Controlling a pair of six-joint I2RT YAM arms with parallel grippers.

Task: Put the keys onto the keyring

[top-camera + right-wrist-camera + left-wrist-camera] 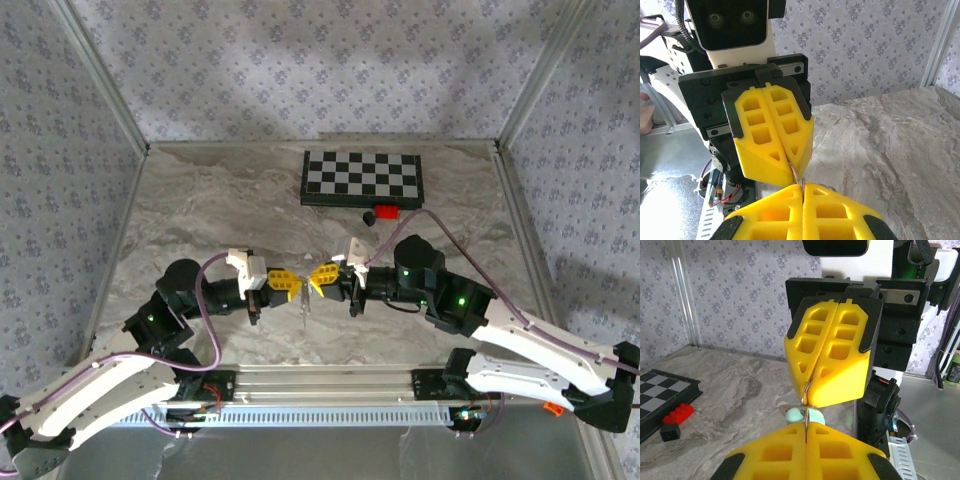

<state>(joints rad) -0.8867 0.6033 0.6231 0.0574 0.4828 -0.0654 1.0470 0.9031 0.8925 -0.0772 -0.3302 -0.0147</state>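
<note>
Threading looks underway, not finished: left gripper and right gripper, both clamped shut, pinch the keyring between their tips above the counter; the key sits there, attachment unclear.

Mint-headed key mid-air; thin keyring strand curving just beside

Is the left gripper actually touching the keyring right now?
Touching. The left wrist view shows the thin keyring strand running straight down into the seam between the closed fingers of the left gripper.
</note>
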